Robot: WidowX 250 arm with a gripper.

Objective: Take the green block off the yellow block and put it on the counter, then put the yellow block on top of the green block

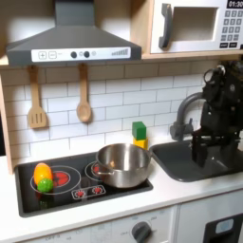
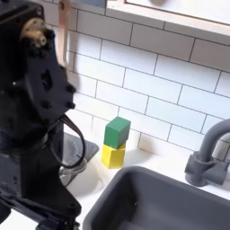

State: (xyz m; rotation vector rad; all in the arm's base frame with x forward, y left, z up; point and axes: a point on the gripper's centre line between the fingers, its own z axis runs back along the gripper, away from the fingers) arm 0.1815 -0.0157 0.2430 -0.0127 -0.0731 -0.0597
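The desk [image 1: 166,190] is a smooth off-white top of a toy kitchen, running along the lower part of the frame in the first exterior view, backed by a white tiled wall [image 1: 114,95]. A black stovetop [image 1: 81,185] with red burners sits at lower left, a grey range hood [image 1: 71,43] above it at upper left, and a microwave [image 1: 195,27] at upper right. Two wooden utensils, a spatula [image 1: 36,100] and a spoon [image 1: 84,95], hang on the tiles. A dark grey sink [image 1: 185,161] with a grey faucet [image 1: 180,116] lies at centre right.

The green block [image 2: 116,132] sits on top of the yellow block [image 2: 112,155], turned slightly askew, at the middle of the frame in the second exterior view; the yellow block rests on the desk against the tiles, just beside the sink's back corner. In the first exterior view the pair stands behind the steel pot [image 1: 123,163], which hides the yellow block's lower part.

The black arm fills the right edge in the first exterior view, with the hand [image 1: 207,152] hanging over the sink, well apart from the blocks. It is dark and blurred, so I cannot tell how wide it stands. In the second exterior view the arm's body blocks the left side of the frame.

The pot stands on the right burner; its inside looks bare, though the near part is hidden by the rim. A rounded yellow, green and orange toy food [image 1: 43,177] lies on the left burner.
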